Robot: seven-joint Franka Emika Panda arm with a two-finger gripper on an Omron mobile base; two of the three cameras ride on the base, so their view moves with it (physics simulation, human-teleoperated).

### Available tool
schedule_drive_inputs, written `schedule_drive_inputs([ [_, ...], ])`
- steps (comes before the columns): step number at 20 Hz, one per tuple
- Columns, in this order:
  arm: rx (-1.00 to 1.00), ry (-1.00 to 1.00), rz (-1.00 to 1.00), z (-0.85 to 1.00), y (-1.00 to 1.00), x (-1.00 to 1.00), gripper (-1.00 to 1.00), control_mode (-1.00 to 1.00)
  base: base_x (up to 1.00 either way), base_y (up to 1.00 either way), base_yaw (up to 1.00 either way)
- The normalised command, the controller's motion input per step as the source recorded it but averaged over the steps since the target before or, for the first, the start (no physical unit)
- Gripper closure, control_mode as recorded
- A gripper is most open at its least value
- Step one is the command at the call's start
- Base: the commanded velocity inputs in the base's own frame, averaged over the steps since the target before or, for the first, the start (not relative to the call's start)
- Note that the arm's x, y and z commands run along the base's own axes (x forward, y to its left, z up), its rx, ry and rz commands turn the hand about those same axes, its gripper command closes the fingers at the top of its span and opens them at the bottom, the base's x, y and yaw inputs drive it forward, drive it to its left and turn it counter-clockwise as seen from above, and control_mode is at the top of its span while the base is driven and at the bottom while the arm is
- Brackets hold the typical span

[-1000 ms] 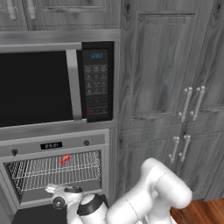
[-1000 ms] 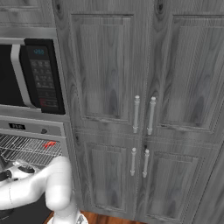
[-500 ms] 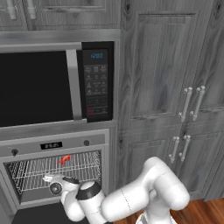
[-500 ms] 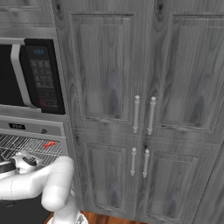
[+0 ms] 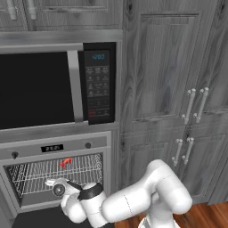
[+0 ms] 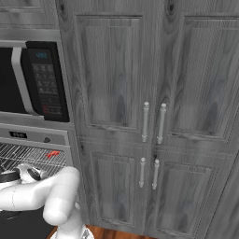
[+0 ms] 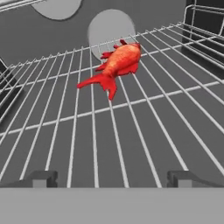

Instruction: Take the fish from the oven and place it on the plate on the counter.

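Fish (image 7: 117, 63) unmoved on oven (image 5: 55, 176) rack; claw (image 7: 110, 178) now closer, open

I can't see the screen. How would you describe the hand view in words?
A small red-orange fish lies on a wire rack inside the oven, tail pointing toward the camera. The robot's jaws stand wide apart at the bottom edge, open and empty, lined up with the fish but short of it.

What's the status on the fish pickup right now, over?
Gripper open, empty, at the oven mouth. Fish lying on the wire rack ahead of the fingertips, untouched. Nothing between them.
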Motion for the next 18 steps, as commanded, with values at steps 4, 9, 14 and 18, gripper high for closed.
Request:
schedule_drive_inputs([
  [4,-0.06,0.07,0.00,-0.57,0.00,-0.13,-1.00,-1.00,0.00,0.00,0.00],
  [9,-0.11,0.15,0.04,-0.83,0.00,-0.07,-1.00,-1.00,0.00,0.00,0.00],
  [14,-0.15,0.12,0.05,-0.99,0.00,-0.24,-1.00,-1.00,0.00,0.00,0.00],
  [18,-0.13,0.05,0.03,-1.00,0.00,-0.49,-1.00,-1.00,0.00,0.00,0.00],
])
